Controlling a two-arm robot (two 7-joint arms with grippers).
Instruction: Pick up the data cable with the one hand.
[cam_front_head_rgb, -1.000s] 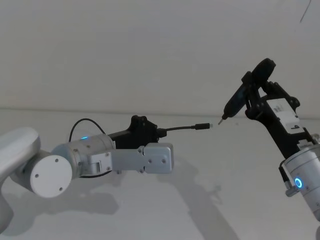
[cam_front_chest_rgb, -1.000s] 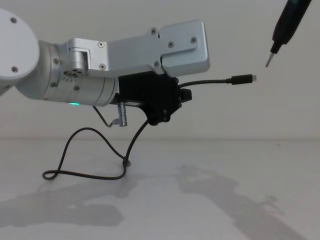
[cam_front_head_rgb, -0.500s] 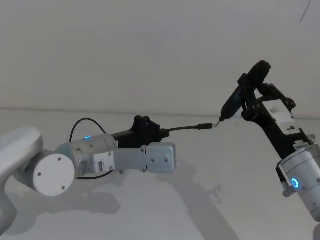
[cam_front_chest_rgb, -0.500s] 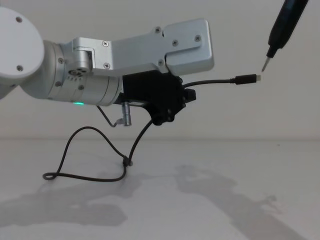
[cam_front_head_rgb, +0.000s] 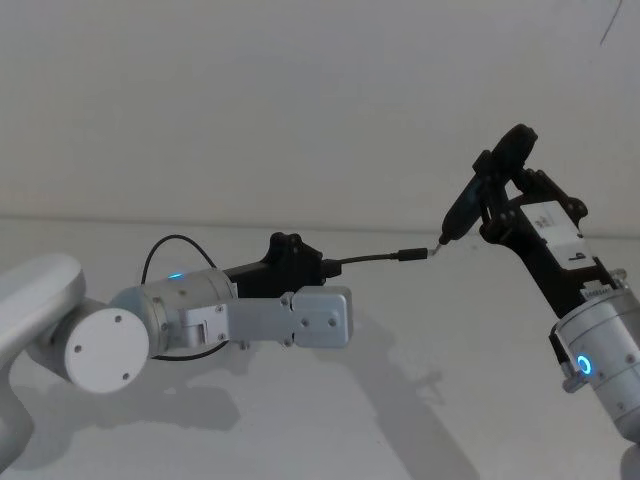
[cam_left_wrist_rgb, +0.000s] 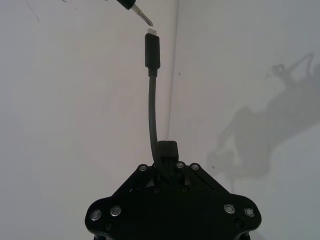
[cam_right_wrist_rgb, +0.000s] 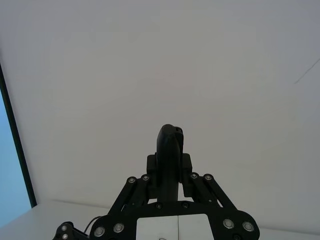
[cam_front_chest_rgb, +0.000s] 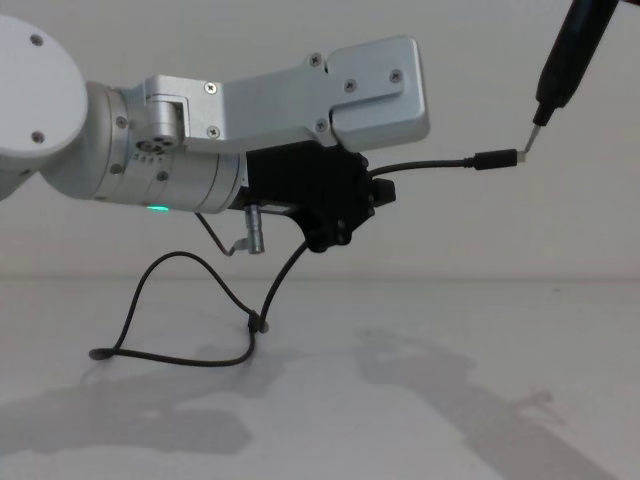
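Your left gripper (cam_front_chest_rgb: 370, 192) keeps the data cable (cam_front_chest_rgb: 432, 163) pinched and lifted, tail trailing on the table (cam_front_chest_rgb: 450, 400), while the slim dark tool (cam_front_chest_rgb: 565, 60) clamped in your right gripper (cam_front_head_rgb: 497, 186) has closed in on its plug (cam_front_chest_rgb: 492, 159), so pickup looks done.

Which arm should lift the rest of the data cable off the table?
Left. The left tool is shut on the data cable near its plug, the slack trailing onto the table. The right tool is shut on a dark stylus.
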